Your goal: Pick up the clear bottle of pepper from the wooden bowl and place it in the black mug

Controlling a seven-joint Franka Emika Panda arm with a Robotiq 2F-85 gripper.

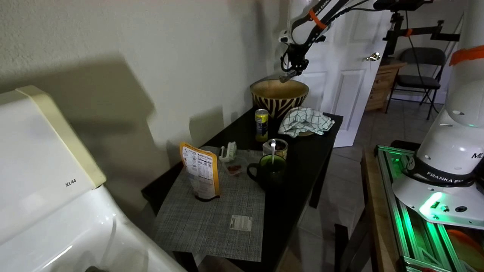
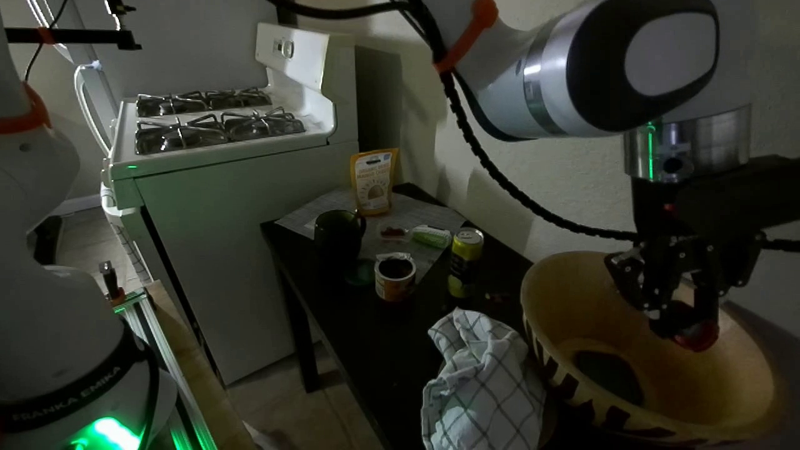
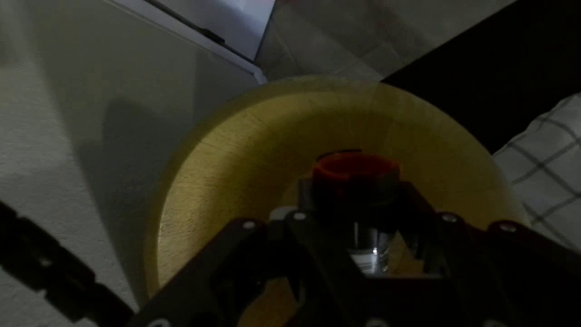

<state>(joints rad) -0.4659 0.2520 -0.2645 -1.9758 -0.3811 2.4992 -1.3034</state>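
The pepper bottle, clear with a red cap, is held by its cap end in my gripper. It shows in the wrist view and tilted in an exterior view; only its red end shows in another. My gripper is shut on it, over the opening of the wooden bowl. The gripper is near the bowl's rim height. The bowl fills much of the wrist view. The black mug, with a spoon handle sticking up, stands upright on the dark table; it also shows here.
Between bowl and mug stand a yellow can and a small open tub. A checked cloth lies beside the bowl. A snack pouch, a brush and a small clear container are near the mug. A wall runs behind.
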